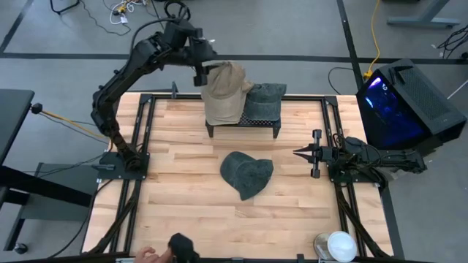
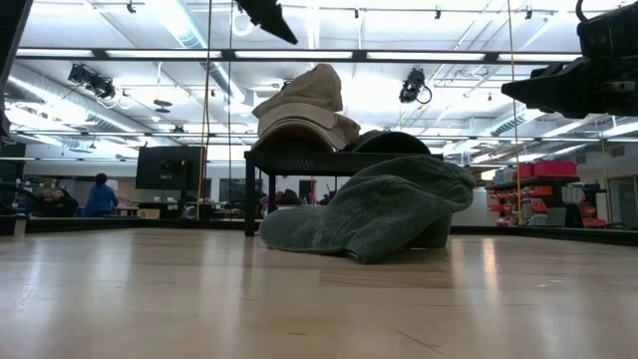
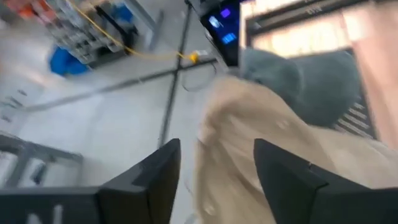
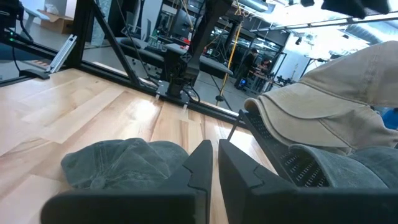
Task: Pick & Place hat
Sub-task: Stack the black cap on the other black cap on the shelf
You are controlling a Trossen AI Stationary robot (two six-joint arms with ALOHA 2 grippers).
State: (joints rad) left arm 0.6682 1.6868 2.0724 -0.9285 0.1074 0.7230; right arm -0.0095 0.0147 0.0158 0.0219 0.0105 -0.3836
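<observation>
The tan hat (image 1: 225, 91) lies on the left end of the black rack (image 1: 244, 123) at the far side of the worktop (image 1: 183, 197), overlapping a grey hat (image 1: 265, 99) beside it. The left gripper (image 1: 201, 64) hangs just past the tan hat's far left edge, fingers spread and empty. A second grey hat (image 1: 247, 173) lies mid-worktop, with the right gripper (image 1: 300, 153) closed and empty to its right.

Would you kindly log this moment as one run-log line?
left gripper: open, above tan hat on black rack | right gripper: shut, idle | grey hat: on table
</observation>
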